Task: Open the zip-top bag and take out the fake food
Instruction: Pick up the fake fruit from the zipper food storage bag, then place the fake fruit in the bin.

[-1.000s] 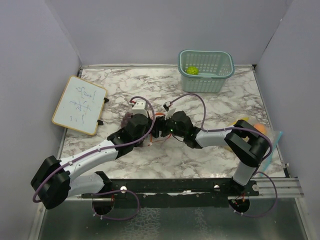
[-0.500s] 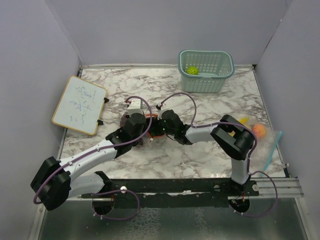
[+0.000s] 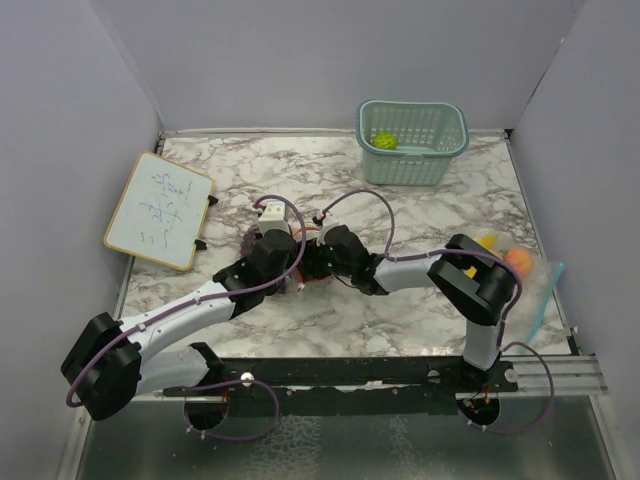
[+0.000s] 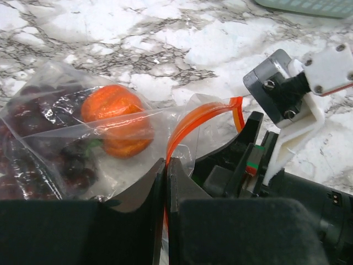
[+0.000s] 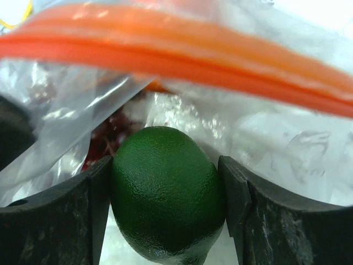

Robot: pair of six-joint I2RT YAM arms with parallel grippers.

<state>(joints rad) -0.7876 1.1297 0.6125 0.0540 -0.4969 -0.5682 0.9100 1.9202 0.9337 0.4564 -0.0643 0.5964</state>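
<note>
Two grippers meet at the zip-top bag (image 4: 162, 121). On the left, the left gripper (image 4: 166, 165) is clenched on the bag's orange zip strip (image 4: 190, 118). The orange (image 4: 116, 118) and the dark grape bunch (image 4: 33, 116) lie inside, farther from the mouth. To the right, the right gripper (image 5: 166, 176) reaches in under the strip. Its fingers (image 5: 83, 210) press both flanks of the lime (image 5: 165, 204), grasping it across its short width, and its long axis seems to run along the fingers. So the lime sits squarely between the right jaws, just inside the mouth. The way out is probably straight back through that mouth toward the right arm — with the left pinch anchoring the bag against the pull.
</note>
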